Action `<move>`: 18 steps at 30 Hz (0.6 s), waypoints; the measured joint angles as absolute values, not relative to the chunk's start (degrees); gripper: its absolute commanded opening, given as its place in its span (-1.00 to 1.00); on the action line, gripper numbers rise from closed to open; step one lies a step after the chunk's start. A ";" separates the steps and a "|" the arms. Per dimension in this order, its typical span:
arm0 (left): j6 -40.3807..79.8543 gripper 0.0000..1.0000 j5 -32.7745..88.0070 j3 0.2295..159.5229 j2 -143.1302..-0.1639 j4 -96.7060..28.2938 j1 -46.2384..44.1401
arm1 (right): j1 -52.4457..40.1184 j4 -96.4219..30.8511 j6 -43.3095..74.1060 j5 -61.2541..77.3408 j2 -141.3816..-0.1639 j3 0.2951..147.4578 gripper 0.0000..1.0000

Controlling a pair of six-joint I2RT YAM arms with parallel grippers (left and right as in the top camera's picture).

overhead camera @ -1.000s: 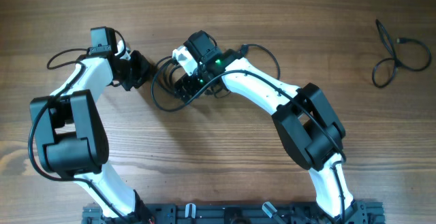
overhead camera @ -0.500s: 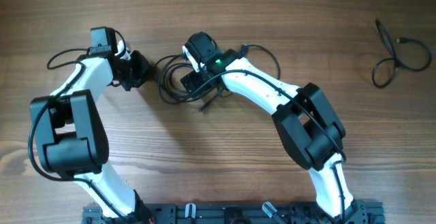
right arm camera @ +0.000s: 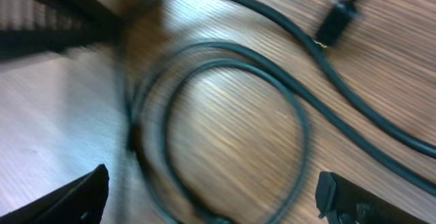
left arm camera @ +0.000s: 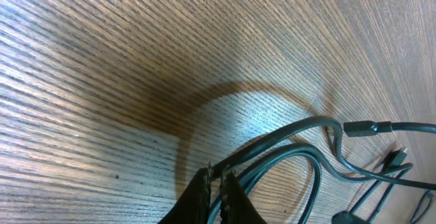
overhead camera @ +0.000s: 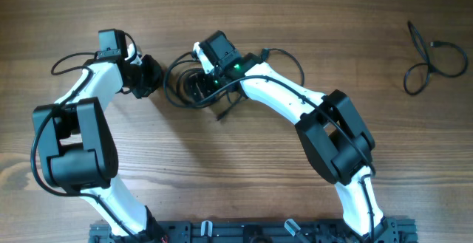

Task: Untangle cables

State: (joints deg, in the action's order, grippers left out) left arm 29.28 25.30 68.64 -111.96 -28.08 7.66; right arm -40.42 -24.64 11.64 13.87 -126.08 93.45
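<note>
The left claw (left arm camera: 216,183) was clenched on strands of the cables (left arm camera: 272,142), pinching them at the bundle's 9 o'clock edge. The bundle lay on the tabletop (overhead camera: 236,169), toward 10 o'clock from its middle. The right claw (right arm camera: 214,200) hung released over the loops, fingers wide apart. A separate cord (overhead camera: 432,55) lay well apart, toward 2 o'clock.

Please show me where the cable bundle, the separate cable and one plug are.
cable bundle (left arm camera: 286,129): left wrist view, upper strand.
separate cable (overhead camera: 430,64): overhead view, where it crosses itself.
plug (right arm camera: 337,21): right wrist view, its body.
</note>
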 measured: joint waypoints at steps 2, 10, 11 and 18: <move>29.28 -0.79 25.30 68.64 -111.96 -28.08 7.55 | -40.42 -22.68 14.04 17.37 -126.08 93.45 0.99; 29.28 -0.62 25.30 68.64 -111.96 -28.03 7.55 | -40.47 -16.43 27.49 22.22 -126.08 93.45 0.70; 29.28 -0.61 25.30 68.64 -111.96 -28.01 7.55 | -40.51 -15.92 28.32 22.33 -126.13 93.45 0.69; 29.28 -0.42 23.79 68.64 -111.96 -27.86 7.33 | -41.76 -14.41 31.92 21.80 -126.89 93.45 0.67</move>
